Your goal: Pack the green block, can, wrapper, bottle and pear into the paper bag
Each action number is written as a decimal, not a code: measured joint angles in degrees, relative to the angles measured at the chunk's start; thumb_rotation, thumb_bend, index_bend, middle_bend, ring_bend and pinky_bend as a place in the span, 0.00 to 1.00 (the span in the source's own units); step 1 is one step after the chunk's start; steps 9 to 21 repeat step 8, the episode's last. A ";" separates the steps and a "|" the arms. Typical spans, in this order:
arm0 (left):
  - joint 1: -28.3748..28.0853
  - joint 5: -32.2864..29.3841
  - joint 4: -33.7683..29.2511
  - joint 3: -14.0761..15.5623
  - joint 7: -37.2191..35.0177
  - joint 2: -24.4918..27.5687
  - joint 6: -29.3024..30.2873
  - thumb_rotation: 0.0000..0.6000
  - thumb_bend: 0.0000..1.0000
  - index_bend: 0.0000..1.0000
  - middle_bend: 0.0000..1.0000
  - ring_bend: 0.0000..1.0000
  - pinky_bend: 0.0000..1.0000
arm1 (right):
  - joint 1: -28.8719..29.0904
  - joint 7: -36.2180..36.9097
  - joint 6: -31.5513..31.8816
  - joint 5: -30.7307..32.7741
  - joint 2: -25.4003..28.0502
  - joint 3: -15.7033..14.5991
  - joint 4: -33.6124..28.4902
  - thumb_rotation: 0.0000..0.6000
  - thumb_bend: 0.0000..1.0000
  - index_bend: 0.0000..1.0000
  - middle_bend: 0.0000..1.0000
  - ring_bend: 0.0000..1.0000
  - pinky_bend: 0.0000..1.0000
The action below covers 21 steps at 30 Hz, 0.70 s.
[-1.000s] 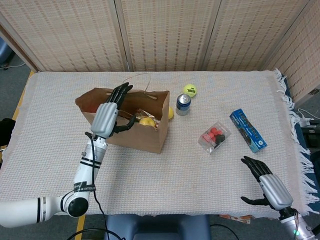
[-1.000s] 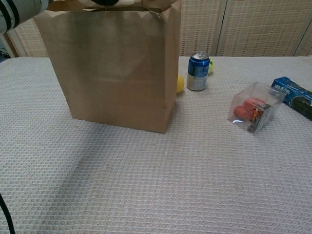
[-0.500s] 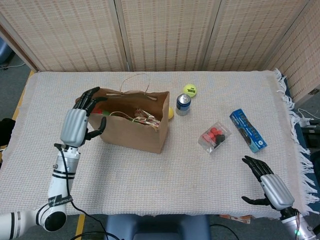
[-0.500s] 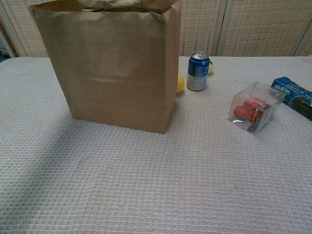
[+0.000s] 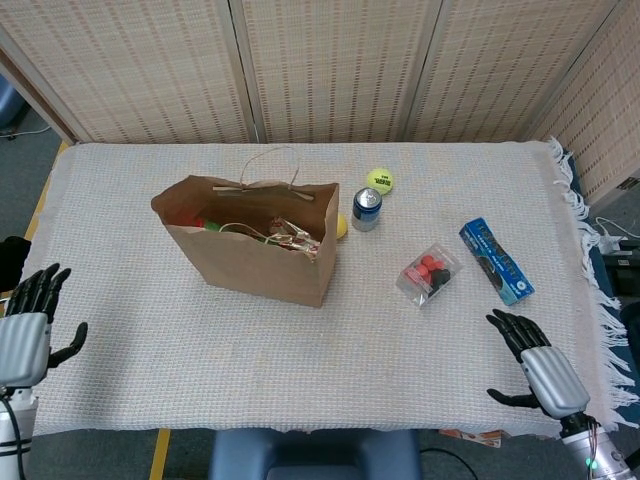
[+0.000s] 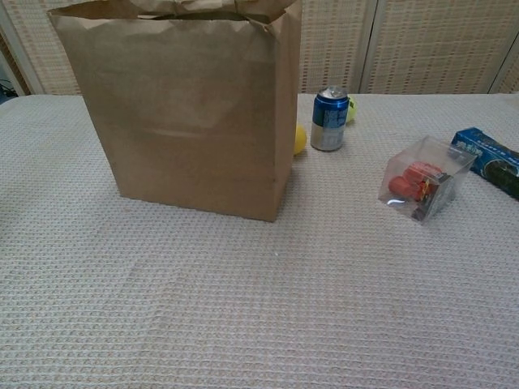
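My left robot hand (image 5: 25,335) hangs off the desk's 9 o'clock edge, fingers spread, holding nothing. My right robot hand (image 5: 540,368) waits at the 4 o'clock corner, also empty with its fingers apart. The brown paper bag (image 5: 255,240) stands upright left of centre on the cloth-covered desk (image 5: 330,350), and I see crinkled wrapper (image 5: 290,232) and something green (image 5: 208,226) inside it. The blue-and-silver drinks can (image 5: 367,209) stands upright just beside the bag, at its 3 o'clock.

I judge the can is next, and my right robot hand is the free one on that side. I should come in from 3 o'clock and wrap it at mid-height. I should avoid the yellow tennis ball (image 5: 379,180) at its 1 o'clock, lift straight up, then lower it through the bag's open mouth without snagging the rim.
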 measured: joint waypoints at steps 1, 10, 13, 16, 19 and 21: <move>1.25 0.45 1.51 0.92 0.02 0.23 0.49 1.00 0.36 0.01 0.00 0.00 0.05 | -0.04 -0.40 0.06 0.07 -0.16 0.08 0.14 1.00 0.02 0.00 0.00 0.00 0.06; 5.62 2.75 6.73 3.30 2.14 0.79 1.83 1.00 0.36 0.00 0.00 0.00 0.03 | -0.10 -1.90 0.01 0.71 -0.83 0.52 0.64 1.00 0.01 0.00 0.00 0.00 0.06; 5.62 2.75 6.73 3.30 2.14 0.79 1.83 1.00 0.36 0.00 0.00 0.00 0.03 | -0.10 -1.90 0.01 0.71 -0.83 0.52 0.64 1.00 0.01 0.00 0.00 0.00 0.06; 5.62 2.75 6.73 3.30 2.14 0.79 1.83 1.00 0.36 0.00 0.00 0.00 0.03 | -0.10 -1.90 0.01 0.71 -0.83 0.52 0.64 1.00 0.01 0.00 0.00 0.00 0.06; 5.62 2.75 6.73 3.30 2.14 0.79 1.83 1.00 0.36 0.00 0.00 0.00 0.03 | -0.10 -1.90 0.01 0.71 -0.83 0.52 0.64 1.00 0.01 0.00 0.00 0.00 0.06; 5.62 2.75 6.73 3.30 2.14 0.79 1.83 1.00 0.36 0.00 0.00 0.00 0.03 | -0.10 -1.90 0.01 0.71 -0.83 0.52 0.64 1.00 0.01 0.00 0.00 0.00 0.06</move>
